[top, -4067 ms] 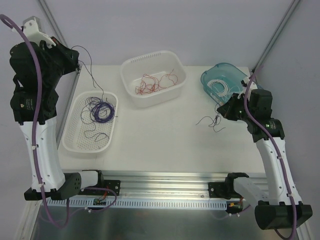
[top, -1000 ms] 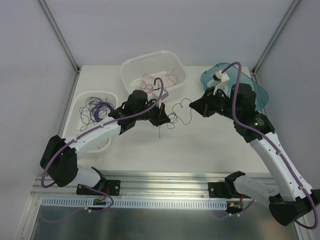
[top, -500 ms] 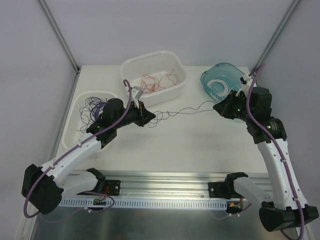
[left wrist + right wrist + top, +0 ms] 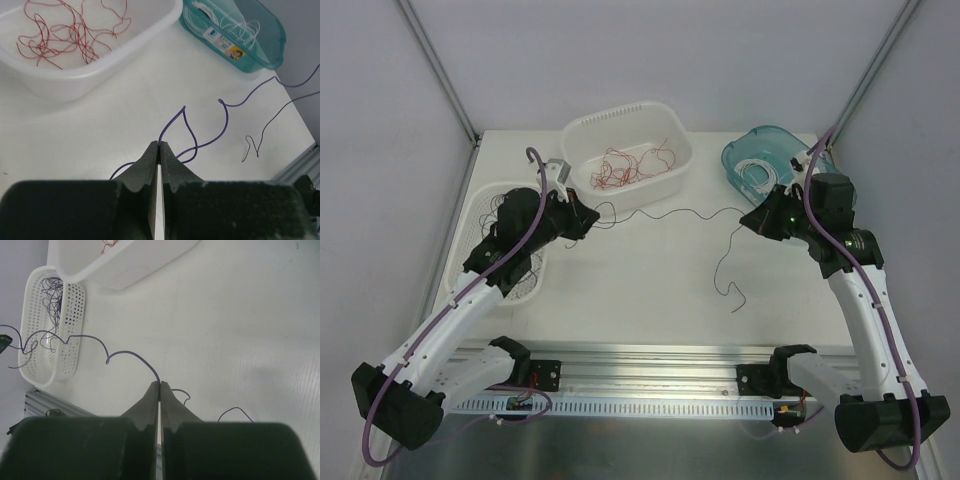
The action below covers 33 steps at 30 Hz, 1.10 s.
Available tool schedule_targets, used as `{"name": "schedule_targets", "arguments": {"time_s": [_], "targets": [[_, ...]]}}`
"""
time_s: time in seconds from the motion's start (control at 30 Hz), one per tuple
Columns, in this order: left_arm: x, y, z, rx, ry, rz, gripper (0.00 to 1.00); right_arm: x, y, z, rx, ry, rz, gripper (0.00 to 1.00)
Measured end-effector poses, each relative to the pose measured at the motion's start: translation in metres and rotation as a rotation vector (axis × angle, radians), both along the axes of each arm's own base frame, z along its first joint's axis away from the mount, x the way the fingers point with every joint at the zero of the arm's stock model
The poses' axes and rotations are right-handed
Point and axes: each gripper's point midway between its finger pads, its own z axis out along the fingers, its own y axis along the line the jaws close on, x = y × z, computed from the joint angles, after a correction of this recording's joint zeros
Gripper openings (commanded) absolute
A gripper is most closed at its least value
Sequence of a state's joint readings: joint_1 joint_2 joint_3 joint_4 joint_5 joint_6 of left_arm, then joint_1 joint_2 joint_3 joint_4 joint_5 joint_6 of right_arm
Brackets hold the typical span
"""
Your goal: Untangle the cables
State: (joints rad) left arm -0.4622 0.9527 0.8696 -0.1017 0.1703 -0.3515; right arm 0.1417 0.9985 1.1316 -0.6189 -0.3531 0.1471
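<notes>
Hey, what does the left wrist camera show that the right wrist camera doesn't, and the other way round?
Only the left wrist view shows the translucent teal plastic container holding white wires. Only the right wrist view shows the perforated white plastic basket with a bundle of purple wires in it. Both show the white plastic tub, the white table, and a thin purple wire pinched between that arm's shut jaws.

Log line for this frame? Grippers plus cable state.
left gripper: shut on purple cable | right gripper: shut on purple cable | cable: strung between both grippers, loose tail near right gripper
</notes>
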Motion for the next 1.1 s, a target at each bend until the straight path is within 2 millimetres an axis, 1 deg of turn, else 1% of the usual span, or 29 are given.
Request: {"name": "schedule_targets", "arguments": {"time_s": [0.1,0.2,0.23,0.3,0.33,0.43,0.67,0.8,0.83,0.87,0.9,1.0,1.07,1.1], "targets": [[0.002,0.007,0.021,-0.005,-0.032,0.033,0.00,-0.004,0.008,0.002,0.020,0.000,0.044,0.02],[0.003,0.013,0.047,-0.018,-0.067,0.060,0.00,-0.008,0.017,0.004,0.040,-0.005,0.096,0.16],[0.003,0.013,0.055,-0.025,-0.078,0.061,0.00,-0.010,0.021,0.006,0.044,-0.010,0.117,0.23],[0.002,0.013,0.074,-0.043,-0.103,0.062,0.00,-0.012,0.028,0.007,0.050,-0.019,0.148,0.33],[0.002,0.013,0.083,-0.052,-0.113,0.063,0.00,-0.013,0.031,0.009,0.056,-0.025,0.163,0.46],[0.003,0.010,0.111,-0.091,-0.138,0.062,0.00,-0.015,0.038,0.013,0.069,-0.045,0.204,0.58],[0.002,0.001,0.182,-0.185,-0.222,0.024,0.00,-0.017,0.044,0.013,0.089,-0.059,0.244,0.70],[-0.004,0.003,0.226,-0.228,-0.295,0.017,0.00,-0.020,0.045,0.014,0.091,-0.076,0.259,0.76],[-0.007,0.005,0.239,-0.239,-0.320,0.019,0.00,-0.020,0.045,0.016,0.090,-0.085,0.263,0.80],[-0.010,0.007,0.252,-0.251,-0.347,0.023,0.00,-0.021,0.045,0.017,0.091,-0.093,0.267,0.82],[-0.013,0.011,0.265,-0.259,-0.373,0.034,0.00,-0.021,0.045,0.018,0.090,-0.098,0.268,0.87],[-0.021,0.026,0.300,-0.274,-0.464,0.085,0.00,-0.020,0.046,0.020,0.087,-0.113,0.275,0.98],[-0.022,0.043,0.318,-0.264,-0.524,0.159,0.00,-0.020,0.046,0.021,0.085,-0.118,0.277,0.99],[-0.022,0.052,0.324,-0.257,-0.546,0.200,0.00,-0.020,0.046,0.021,0.084,-0.119,0.278,0.97]]}}
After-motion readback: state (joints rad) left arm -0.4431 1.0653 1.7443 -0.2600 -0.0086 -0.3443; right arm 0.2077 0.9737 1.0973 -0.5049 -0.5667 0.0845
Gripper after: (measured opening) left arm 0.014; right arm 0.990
